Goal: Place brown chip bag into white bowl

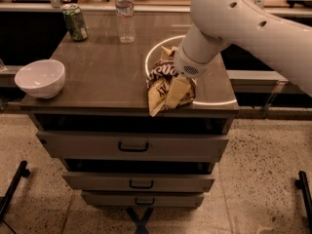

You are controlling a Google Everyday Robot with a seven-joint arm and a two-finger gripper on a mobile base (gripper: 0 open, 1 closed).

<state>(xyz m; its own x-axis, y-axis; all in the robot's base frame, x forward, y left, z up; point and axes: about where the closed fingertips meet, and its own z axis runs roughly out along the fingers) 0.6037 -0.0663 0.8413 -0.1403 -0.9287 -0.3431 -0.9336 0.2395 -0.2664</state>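
On the cabinet top at four o'clock, the gripper covers the chip bag, grip unseen, bound for the nine-o'clock bowl.

A brown-topped cabinet with three drawers stands on a speckled floor.

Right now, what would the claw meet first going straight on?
The brown chip bag, directly under the claw on the tabletop; it may already touch, depth unclear.
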